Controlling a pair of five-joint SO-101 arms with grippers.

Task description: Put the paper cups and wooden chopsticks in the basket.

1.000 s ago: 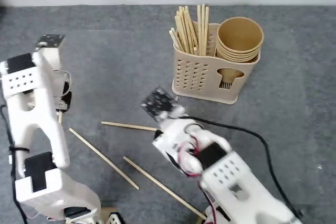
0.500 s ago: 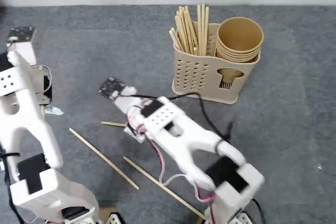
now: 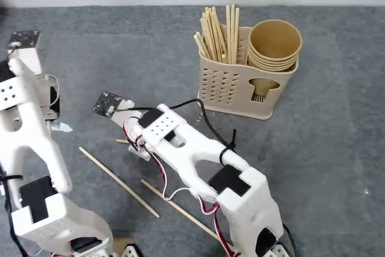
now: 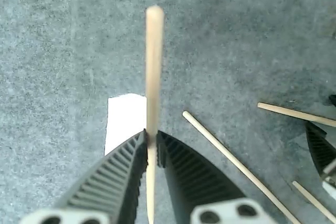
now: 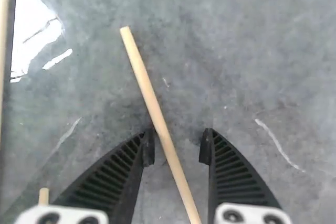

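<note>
While one chopstick (image 4: pixel 153 66) is clamped in the closed left jaws over the counter (image 4: pixel 236 35), a second chopstick (image 5: pixel 149 103), flat on it, is straddled by the parted right jaws; cups (image 3: pixel 275 43) are stacked in the basket (image 3: pixel 228 91).

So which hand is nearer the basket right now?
Right. The right hand is open over a loose chopstick partway across the mat from the basket; the left hand, shut on a second chopstick, is farther off, beyond it.
</note>
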